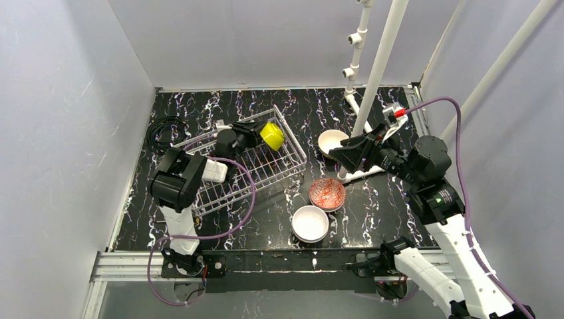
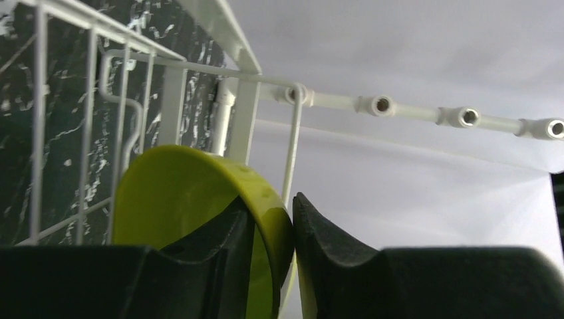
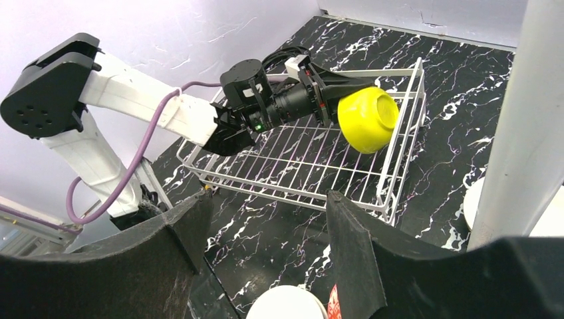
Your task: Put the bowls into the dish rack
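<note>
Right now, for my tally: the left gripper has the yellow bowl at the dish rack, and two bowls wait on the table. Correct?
No, three wait there, the top view shows: far white bowl, red-patterned bowl, near white bowl. The rest stands.

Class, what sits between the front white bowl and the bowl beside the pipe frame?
The red-patterned bowl lies there, shown in the top view.

**A:** that yellow-green bowl (image 3: 367, 119) looks smooth and glossy. Could be plastic or glazed ceramic, can't tell which. The dish rack (image 1: 269, 169) is thin white-coated wire with a slight sheen.

**B:** yep. The table (image 1: 372, 199) looks like polished black stone with white veins, faintly reflective. The right gripper (image 3: 266, 199) is matt black with a grainy, rubbery-looking face. The pipe frame (image 1: 379, 66) reads as smooth white plastic, and the purple cable (image 1: 253, 189) has a smooth jacket.
</note>
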Controlling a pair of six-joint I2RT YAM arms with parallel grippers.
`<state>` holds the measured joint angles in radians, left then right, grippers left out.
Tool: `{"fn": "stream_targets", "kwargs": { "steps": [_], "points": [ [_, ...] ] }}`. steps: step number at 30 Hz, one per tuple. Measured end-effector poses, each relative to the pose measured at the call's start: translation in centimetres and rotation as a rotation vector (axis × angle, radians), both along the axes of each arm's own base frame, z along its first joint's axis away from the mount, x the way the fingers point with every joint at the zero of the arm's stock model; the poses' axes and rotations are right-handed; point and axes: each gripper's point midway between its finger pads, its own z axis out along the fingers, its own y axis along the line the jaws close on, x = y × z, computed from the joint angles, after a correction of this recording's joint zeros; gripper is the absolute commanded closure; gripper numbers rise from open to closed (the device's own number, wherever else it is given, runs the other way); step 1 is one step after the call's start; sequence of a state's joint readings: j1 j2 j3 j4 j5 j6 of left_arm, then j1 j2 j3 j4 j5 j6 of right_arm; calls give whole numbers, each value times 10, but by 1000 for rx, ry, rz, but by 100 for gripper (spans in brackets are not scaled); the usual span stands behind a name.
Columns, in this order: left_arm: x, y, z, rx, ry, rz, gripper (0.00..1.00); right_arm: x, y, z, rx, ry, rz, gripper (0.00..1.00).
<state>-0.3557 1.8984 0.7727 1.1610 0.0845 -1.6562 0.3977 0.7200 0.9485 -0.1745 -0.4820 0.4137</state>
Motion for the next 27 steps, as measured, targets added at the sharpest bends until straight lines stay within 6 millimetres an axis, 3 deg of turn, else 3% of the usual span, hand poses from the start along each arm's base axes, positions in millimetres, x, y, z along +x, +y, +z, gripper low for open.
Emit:
{"fn": "stream_targets", "kwargs": {
  "steps": [5,14,18,27],
  "points": [
    [-4,2,-21,44,92,-2,68,1,0,-1,-3,2,-5,28],
    [-21,14,-57,179,267,13,45,2,-1,-2,-12,-3,-8,28],
    [-26,21,-53,265,302,21,35,2,-1,-3,-16,-7,-8,28],
    [-31,40,-23,520,283,20,19,2,-2,-3,-19,-10,-10,27]
  ]
}}
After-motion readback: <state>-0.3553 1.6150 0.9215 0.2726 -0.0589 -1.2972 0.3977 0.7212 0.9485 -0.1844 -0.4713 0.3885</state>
